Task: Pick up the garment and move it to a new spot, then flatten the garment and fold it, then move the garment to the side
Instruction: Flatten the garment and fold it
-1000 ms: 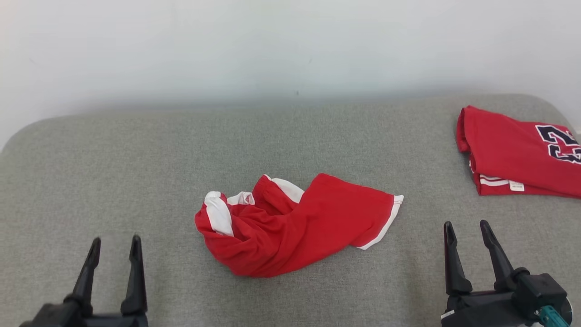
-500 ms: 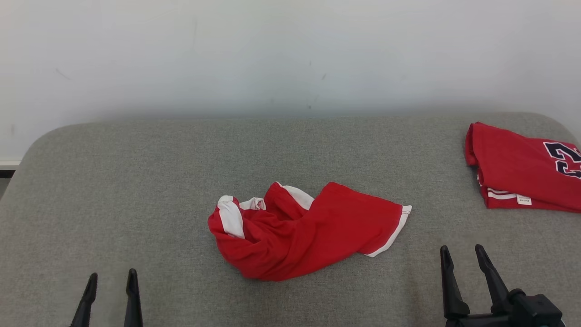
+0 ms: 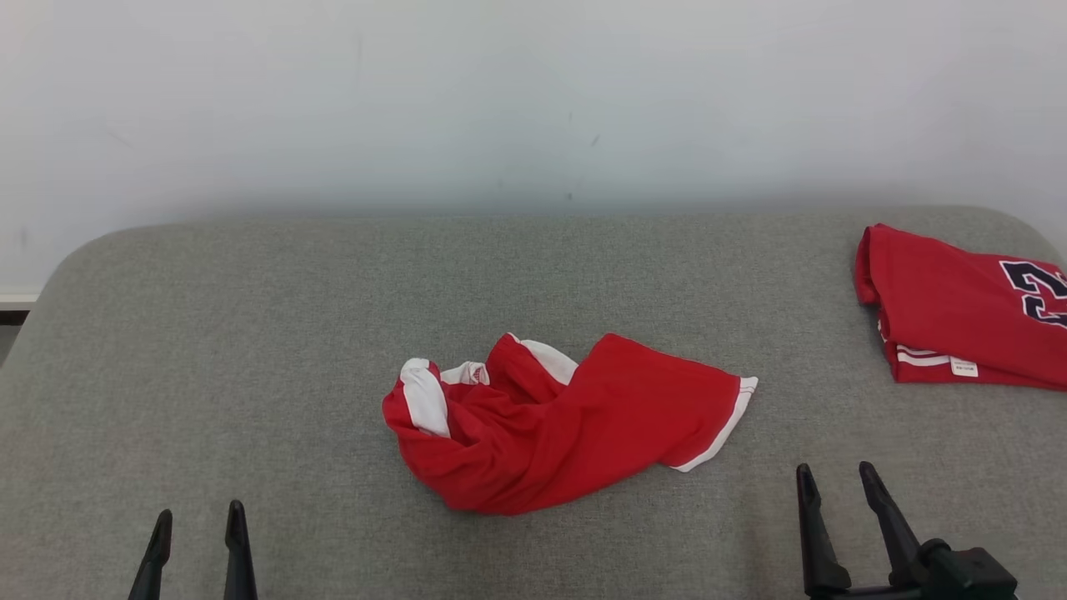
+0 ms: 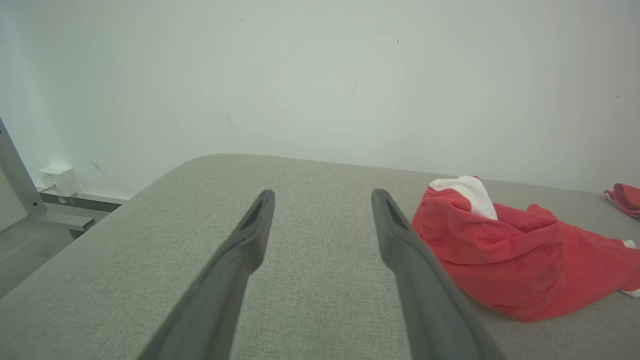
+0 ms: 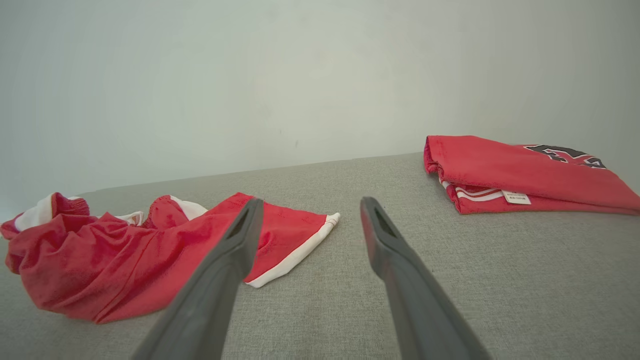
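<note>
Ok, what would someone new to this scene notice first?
The crumpled red garment with white trim, heaped in the middle of the grey padded surface. Next, a folded red jersey with dark numerals at the far right edge. The left end effector and right end effector sit open at the near corners, touching neither.

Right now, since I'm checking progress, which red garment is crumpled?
The white-trimmed red shorts, bunched in the middle; the numbered jersey at right lies folded.

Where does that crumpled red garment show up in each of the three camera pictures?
Head view: crumpled red garment, centre of grey surface.
Left wrist view: garment at right.
Right wrist view: garment at lower left.
Shared landmark: folded red jersey, to the garment's right everywhere.
</note>
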`<state>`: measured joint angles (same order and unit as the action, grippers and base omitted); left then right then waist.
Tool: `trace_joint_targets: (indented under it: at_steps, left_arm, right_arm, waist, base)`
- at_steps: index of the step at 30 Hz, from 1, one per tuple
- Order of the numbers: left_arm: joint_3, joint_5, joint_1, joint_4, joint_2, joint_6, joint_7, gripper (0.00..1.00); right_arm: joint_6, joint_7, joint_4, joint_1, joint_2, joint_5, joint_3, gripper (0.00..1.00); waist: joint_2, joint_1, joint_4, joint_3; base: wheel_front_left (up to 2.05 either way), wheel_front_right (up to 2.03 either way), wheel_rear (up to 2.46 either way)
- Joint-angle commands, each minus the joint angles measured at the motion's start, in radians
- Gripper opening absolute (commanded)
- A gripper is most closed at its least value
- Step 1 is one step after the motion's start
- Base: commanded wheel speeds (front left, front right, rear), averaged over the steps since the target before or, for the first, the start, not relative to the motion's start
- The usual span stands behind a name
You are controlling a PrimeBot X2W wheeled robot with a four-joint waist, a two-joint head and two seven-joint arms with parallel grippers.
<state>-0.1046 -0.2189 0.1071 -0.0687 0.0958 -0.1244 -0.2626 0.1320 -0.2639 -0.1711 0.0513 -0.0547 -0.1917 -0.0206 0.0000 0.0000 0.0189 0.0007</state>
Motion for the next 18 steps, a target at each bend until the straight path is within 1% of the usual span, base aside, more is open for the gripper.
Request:
trace_joint_targets:
  at_steps: [1,4,9,15,18]
  left_arm:
    - [-0.002,0.012,0.004,-0.002,-0.004,-0.004,-0.003,1.0]
    - [0.0,0.015,-0.005,-0.004,-0.008,-0.006,-0.003,1.0]
    - [0.012,0.018,-0.029,-0.009,-0.013,-0.005,-0.003,1.0]
    - [0.03,0.009,-0.048,-0.024,-0.017,-0.006,-0.003,1.0]
    - [0.04,0.0,-0.058,-0.031,-0.017,-0.006,-0.003,1.0]
  right_arm:
    - [-0.003,0.0,-0.001,0.006,0.001,-0.003,-0.007,1.0]
    - [-0.003,0.0,-0.015,-0.009,-0.008,-0.008,-0.032,1.0]
    - [-0.003,0.003,-0.043,-0.076,-0.045,-0.013,-0.1,1.0]
    - [-0.003,0.051,-0.11,-0.222,-0.092,-0.03,-0.207,1.0]
    - [-0.003,0.081,-0.165,-0.309,-0.111,-0.046,-0.272,1.0]
  waist:
    - [0.0,0.0,0.002,0.0]
    - [0.0,0.0,0.012,0.005]
    - [0.0,0.0,0.047,0.023]
    - [0.0,0.0,0.106,0.046]
    - [0.0,0.0,0.14,0.064]
  base:
    - [0.0,0.0,0.0]
    - [0.0,0.0,0.0]
    - [0.0,0.0,0.0]
    - [0.0,0.0,0.0]
    - [0.0,0.0,0.0]
